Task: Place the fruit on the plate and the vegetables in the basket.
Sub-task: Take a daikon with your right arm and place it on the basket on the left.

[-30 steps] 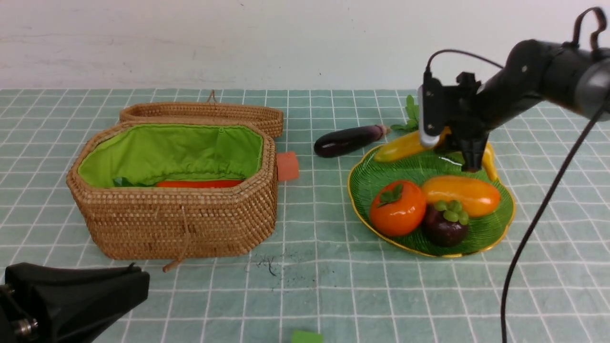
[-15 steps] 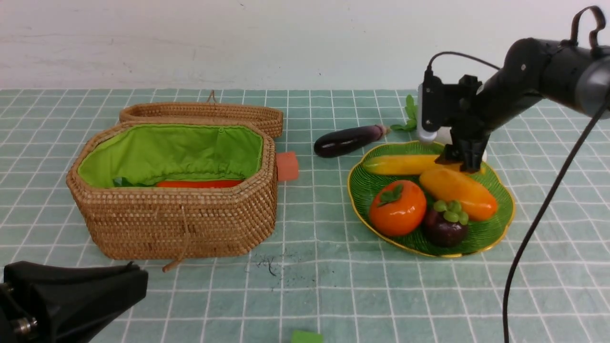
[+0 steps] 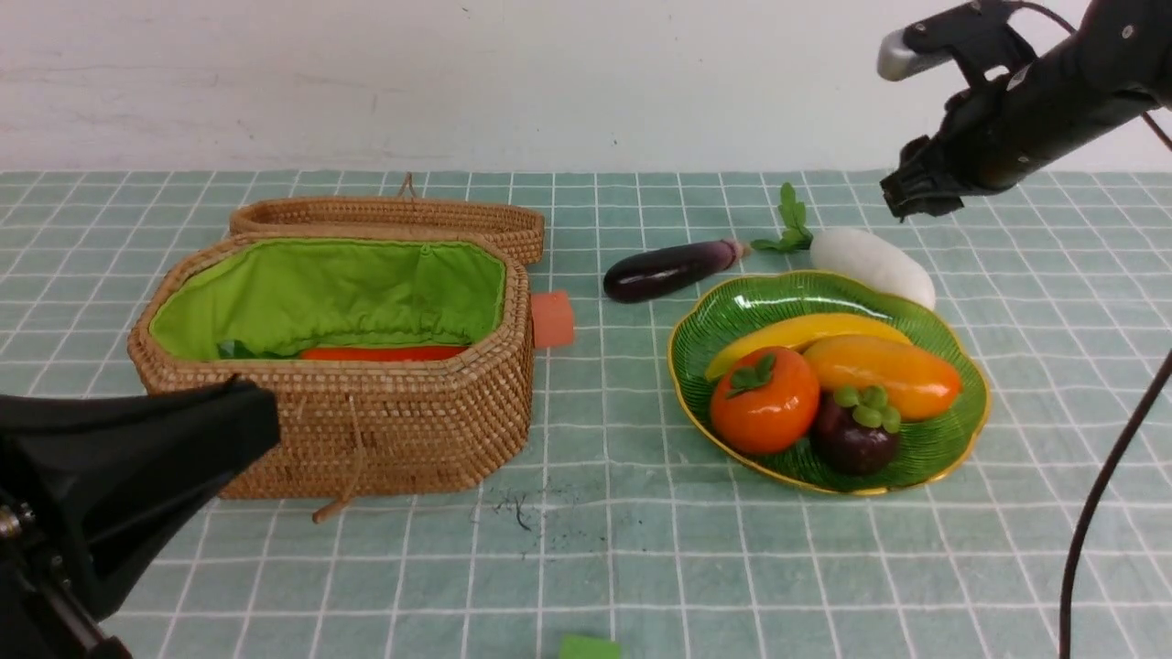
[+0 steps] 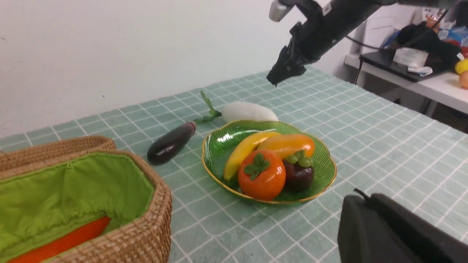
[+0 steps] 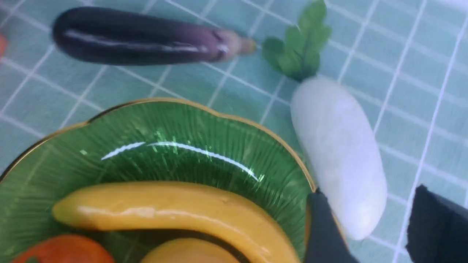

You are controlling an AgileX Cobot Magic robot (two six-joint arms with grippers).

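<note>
Front view: fruit on plate

Teal checked tablecloth, white wall at the far side; salmon block centre-left, dark scuff marks nearer, small green block at near edge.

A green leaf-ribbed plate with a gold rim sits on the right of the bench, holding the yellow banana, orange-yellow mango, round orange persimmon and dark purple mangosteen, all crowded together. The glossy purple eggplant lies just beyond the plate's far left edge. The white radish lies just beside its far rim, leaves pointing left. On the left, the open, green-lined wicker basket holds the orange-red carrot.
</note>
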